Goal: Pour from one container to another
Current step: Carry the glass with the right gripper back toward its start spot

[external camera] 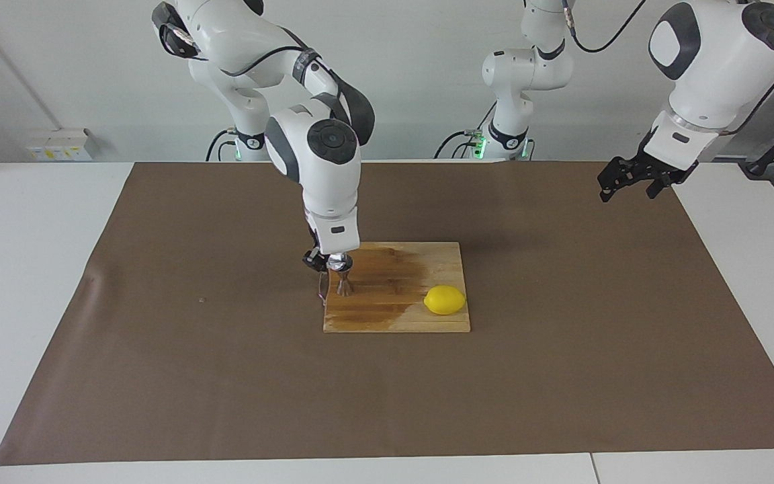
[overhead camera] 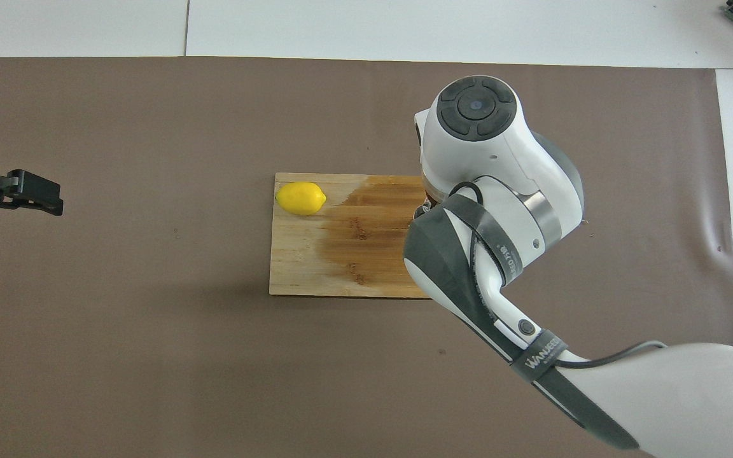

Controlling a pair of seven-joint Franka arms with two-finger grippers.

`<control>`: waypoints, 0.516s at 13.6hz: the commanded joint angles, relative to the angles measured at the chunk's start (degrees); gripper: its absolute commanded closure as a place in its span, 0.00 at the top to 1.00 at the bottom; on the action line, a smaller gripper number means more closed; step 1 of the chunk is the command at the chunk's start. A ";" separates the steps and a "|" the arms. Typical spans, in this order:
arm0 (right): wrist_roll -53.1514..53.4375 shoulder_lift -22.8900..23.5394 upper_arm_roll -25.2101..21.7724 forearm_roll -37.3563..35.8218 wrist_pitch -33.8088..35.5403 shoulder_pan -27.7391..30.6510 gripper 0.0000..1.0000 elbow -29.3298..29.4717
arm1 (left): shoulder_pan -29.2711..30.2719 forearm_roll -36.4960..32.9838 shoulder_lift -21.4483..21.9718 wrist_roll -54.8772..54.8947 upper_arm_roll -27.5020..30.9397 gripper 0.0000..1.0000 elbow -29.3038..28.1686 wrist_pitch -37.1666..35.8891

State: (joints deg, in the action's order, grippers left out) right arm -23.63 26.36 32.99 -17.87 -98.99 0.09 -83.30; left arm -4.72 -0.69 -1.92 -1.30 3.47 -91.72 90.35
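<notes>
The steel jigger [external camera: 344,284] stands upright on the wooden cutting board [external camera: 420,324], at the board's edge toward the right arm's end. Directly above it my right gripper [external camera: 330,259] is shut on the small clear glass cup [external camera: 338,260], which hangs close over the jigger's mouth. How far the cup is tilted I cannot tell. In the overhead view the right arm covers both the cup and the jigger. My left gripper [external camera: 629,180] [overhead camera: 26,193] waits open and empty in the air over the left arm's end of the brown mat.
A yellow lemon [external camera: 445,300] [overhead camera: 301,198] lies on the board's corner toward the left arm's end, farther from the robots. A dark wet patch [external camera: 394,275] spreads over the board [overhead camera: 296,267]. The brown mat [external camera: 562,376] covers the table.
</notes>
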 commanded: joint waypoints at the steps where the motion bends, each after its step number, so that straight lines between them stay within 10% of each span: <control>1: -0.09 -1.91 1.55 3.09 1.08 1.49 0.00 1.21 | 0.59 -0.54 1.57 0.25 -0.39 1.00 -1.53 -0.18; 7: -19.39 -7.54 -10.03 16.88 -1.72 2.72 0.00 0.34 | 0.59 -0.54 1.57 0.25 -0.39 1.00 -1.53 -0.18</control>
State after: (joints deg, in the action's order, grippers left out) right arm -35.38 20.95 26.81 -5.86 -99.25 2.11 -82.11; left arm -4.72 -0.69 -1.92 -1.30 3.47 -91.72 90.35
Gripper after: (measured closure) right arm 0.511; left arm 0.000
